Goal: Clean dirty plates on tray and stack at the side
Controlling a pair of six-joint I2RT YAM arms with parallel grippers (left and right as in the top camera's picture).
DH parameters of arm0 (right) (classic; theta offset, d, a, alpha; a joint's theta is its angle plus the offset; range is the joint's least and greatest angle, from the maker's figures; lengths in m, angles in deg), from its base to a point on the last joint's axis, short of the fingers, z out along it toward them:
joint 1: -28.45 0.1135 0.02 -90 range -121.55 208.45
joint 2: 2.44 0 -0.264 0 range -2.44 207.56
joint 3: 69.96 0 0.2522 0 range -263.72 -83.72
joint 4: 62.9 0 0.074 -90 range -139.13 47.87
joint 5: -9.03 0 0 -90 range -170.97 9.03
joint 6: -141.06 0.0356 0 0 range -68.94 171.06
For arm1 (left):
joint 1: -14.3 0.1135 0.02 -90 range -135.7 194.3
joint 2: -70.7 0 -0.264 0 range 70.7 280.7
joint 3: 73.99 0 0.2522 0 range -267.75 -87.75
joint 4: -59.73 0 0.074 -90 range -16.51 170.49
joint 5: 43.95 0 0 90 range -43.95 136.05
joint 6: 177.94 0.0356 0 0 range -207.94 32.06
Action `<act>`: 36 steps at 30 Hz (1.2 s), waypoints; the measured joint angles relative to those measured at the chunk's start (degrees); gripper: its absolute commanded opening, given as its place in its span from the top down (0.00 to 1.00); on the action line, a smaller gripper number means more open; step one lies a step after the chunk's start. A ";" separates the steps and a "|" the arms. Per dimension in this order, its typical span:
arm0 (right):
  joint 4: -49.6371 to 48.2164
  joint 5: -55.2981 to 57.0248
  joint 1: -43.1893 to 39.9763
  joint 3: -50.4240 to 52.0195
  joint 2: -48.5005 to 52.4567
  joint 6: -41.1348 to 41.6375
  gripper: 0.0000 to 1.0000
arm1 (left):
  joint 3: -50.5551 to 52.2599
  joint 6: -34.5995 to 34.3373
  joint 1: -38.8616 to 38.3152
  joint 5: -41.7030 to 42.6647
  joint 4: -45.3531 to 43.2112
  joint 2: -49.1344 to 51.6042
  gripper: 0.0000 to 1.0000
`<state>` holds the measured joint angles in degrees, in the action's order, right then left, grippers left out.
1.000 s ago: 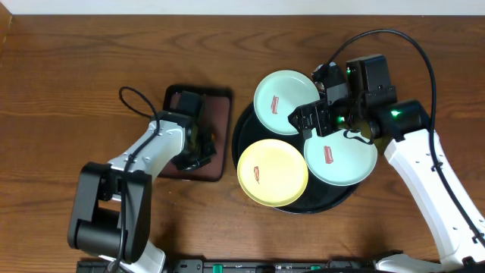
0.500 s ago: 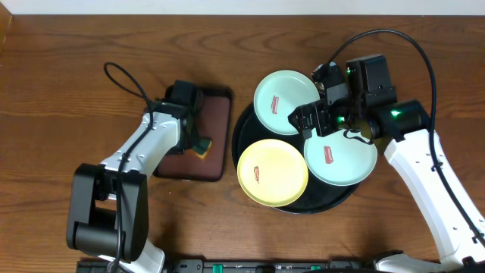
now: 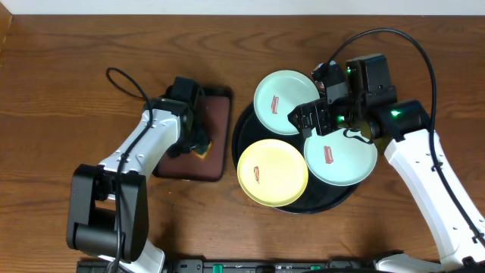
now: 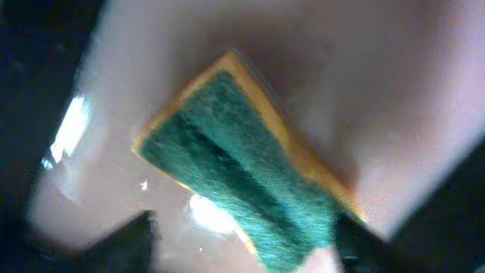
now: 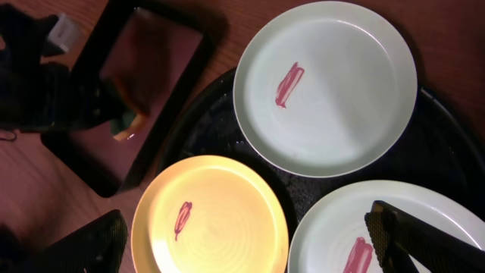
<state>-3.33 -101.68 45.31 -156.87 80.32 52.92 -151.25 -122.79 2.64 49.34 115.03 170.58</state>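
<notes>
My left gripper (image 4: 242, 231) spread, sponge (image 4: 235, 159) below in the gap (blurred), brown tray (image 3: 218, 114) rim close. Right gripper (image 5: 244, 227) wide open above 3 plates (image 5: 326, 83).

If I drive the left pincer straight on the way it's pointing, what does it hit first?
The sponge, green scouring side up, lying on the brown tray, right ahead of the left pincer. The view is blurred, so the gap is unclear.

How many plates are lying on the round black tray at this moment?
3, all on the black tray: the far mint-green plate at its back, the yellow plate front left, the near mint-green plate front right. None seems hidden.
</notes>
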 measured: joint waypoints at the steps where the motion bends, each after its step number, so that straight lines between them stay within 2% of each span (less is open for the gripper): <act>1: 0.00 0.00 0.00 0.00 0.00 0.00 0.01 | 0.00 -2.23 0.00 0.46 -0.66 0.00 0.15; 6: 0.00 0.00 0.00 0.00 0.00 0.00 0.01 | 0.00 -12.55 0.00 -0.35 -3.93 0.00 0.15; 9: 0.02 0.00 0.00 0.00 0.00 0.00 0.01 | 0.00 -17.68 0.00 -2.16 -4.07 -0.02 0.21; 16: 0.22 0.00 0.00 0.00 0.00 0.00 0.01 | 0.07 -23.43 0.04 -3.82 -3.69 0.00 0.31; 19: 0.26 0.00 0.00 0.00 0.00 0.00 0.01 | 0.61 -24.35 0.04 -3.96 -4.76 0.00 0.46; 23: 0.26 0.00 0.00 0.00 0.00 0.00 0.01 | 1.73 -25.11 0.04 -3.93 -4.94 1.27 0.71; 27: 0.28 0.00 0.00 0.00 0.00 0.00 0.01 | 1.92 -22.73 0.04 -3.32 -5.46 3.39 0.86; 30: 0.28 0.00 0.00 0.00 0.00 0.00 0.01 | 1.86 -17.81 0.04 -2.97 -5.60 3.41 0.92; 35: 0.26 0.00 0.00 0.00 0.00 0.00 0.01 | -1.64 -3.17 0.04 -2.12 -1.86 3.85 0.92; 36: 0.26 0.02 0.00 0.00 0.00 0.00 0.01 | -3.13 0.81 0.04 -2.16 -1.01 3.98 0.90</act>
<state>-3.07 -101.66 45.31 -156.87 80.32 52.92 -154.38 -121.98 2.68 47.18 114.03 174.55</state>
